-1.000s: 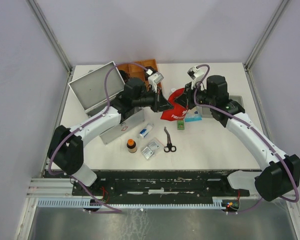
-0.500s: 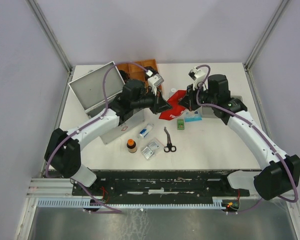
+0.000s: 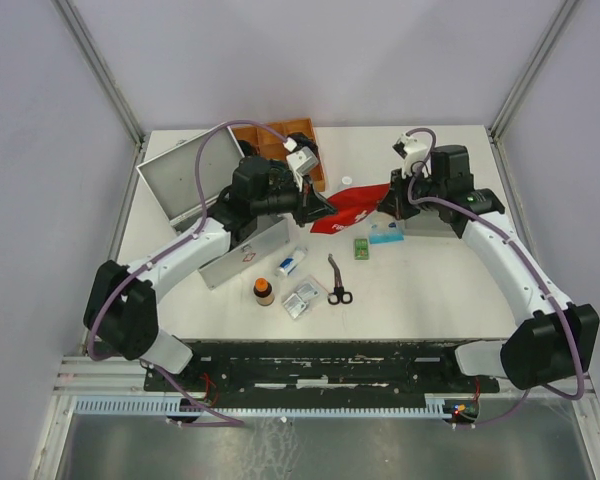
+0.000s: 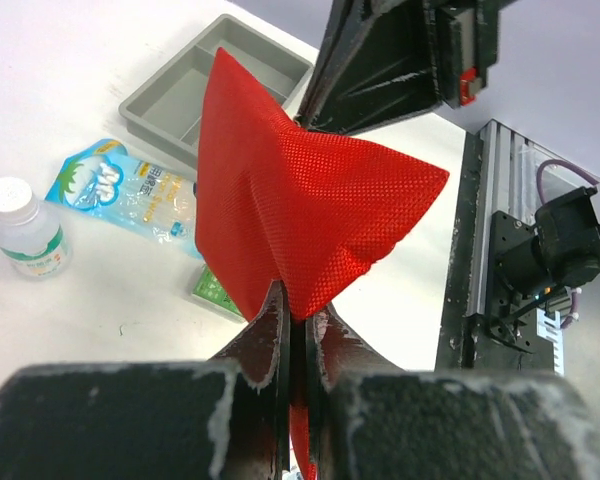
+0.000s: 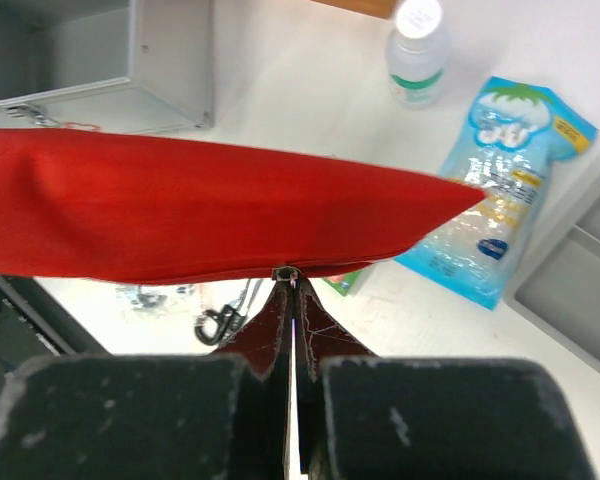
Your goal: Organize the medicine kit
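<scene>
The medicine kit, a silver-grey aluminium case, stands open at the left, lid (image 3: 180, 178) up and body (image 3: 248, 250) in front; one corner shows in the right wrist view (image 5: 110, 60). A red fabric pouch (image 3: 352, 207) hangs stretched between both grippers above the table. My left gripper (image 3: 323, 208) is shut on the pouch's left end (image 4: 300, 200). My right gripper (image 3: 388, 200) is shut on the metal zipper pull at the pouch's edge (image 5: 200, 215).
A brown wooden tray (image 3: 280, 140) sits at the back. Under the pouch lie a blue packet (image 3: 385, 236), a green box (image 3: 362, 247) and a small white bottle (image 3: 347, 181). A grey tray (image 4: 180, 90) lies at the right. Scissors (image 3: 338, 281), a lying bottle (image 3: 292, 262), an amber bottle (image 3: 264, 291) and blister packs (image 3: 300, 298) lie in front.
The two grippers have moved apart, left one leftward, right one rightward and down. The red pouch went from a bunched lump to a flat stretched strip.
</scene>
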